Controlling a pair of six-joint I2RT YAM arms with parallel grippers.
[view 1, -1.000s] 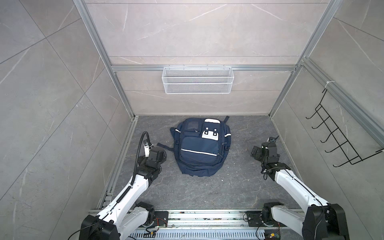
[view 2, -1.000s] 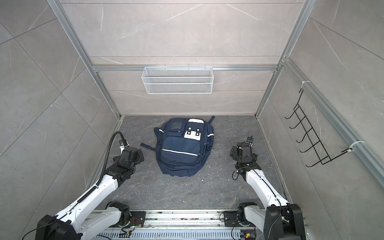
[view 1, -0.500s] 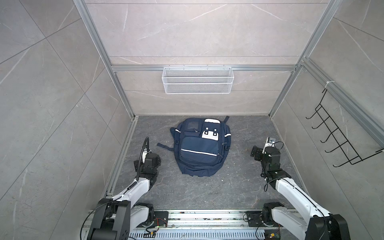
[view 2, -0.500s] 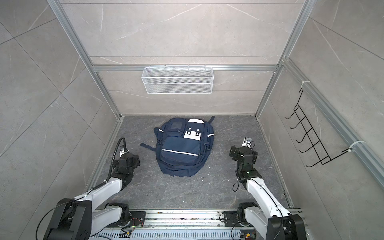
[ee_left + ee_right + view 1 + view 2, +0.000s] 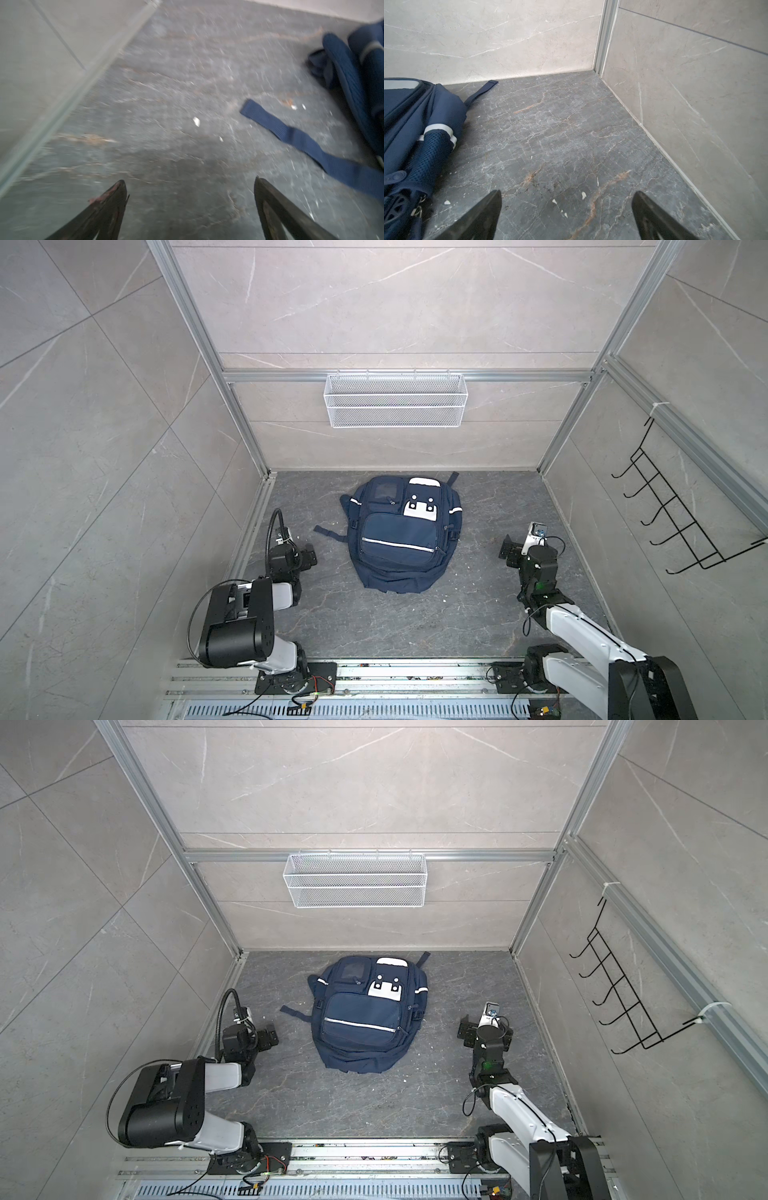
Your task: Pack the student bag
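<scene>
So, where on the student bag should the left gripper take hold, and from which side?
Probably the loose strap of the student bag: it lies flat on the floor, sticking out toward the open left gripper. Come from the left, jaws across its width; the body is wide and slack.

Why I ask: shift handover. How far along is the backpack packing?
Done: no packing seen; the navy backpack lies flat on the floor, front up, pockets apparently zipped; whether it is filled cannot be told. In hand: nothing; left gripper and right gripper are open, empty, either side of it. Left: no items to pack are in view.
</scene>
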